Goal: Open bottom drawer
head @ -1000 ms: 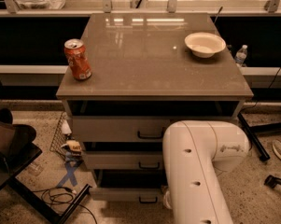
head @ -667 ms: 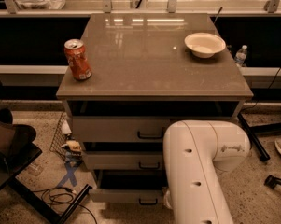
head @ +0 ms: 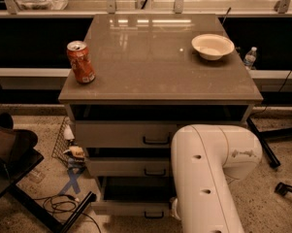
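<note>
A grey-beige cabinet [head: 155, 72] with three drawers is standing on a speckled floor in front of me. An orange soda can [head: 81, 62] is standing upright near the front left corner of its glossy top. A white bowl [head: 212, 46] is sitting well apart from it, towards the back right.

The bottom drawer [head: 126, 208] is sitting lowest in the stack, close to the floor. Its small black bar handle [head: 154, 215] is facing me, and a dark gap is showing above its flat front.

The robot's thick white arm [head: 208, 178] is filling the lower right and covering the right side of all three drawer fronts. The gripper [head: 174, 209] is sitting almost wholly hidden behind the arm. Only a sliver is peeking out at the arm's left edge, just beside the bottom drawer's handle. It is closed, but I cannot tell whether it is holding anything.

Black cables [head: 63, 205] are lying on the floor to the left. A small water bottle [head: 250, 57] is standing behind the cabinet on the right.
</note>
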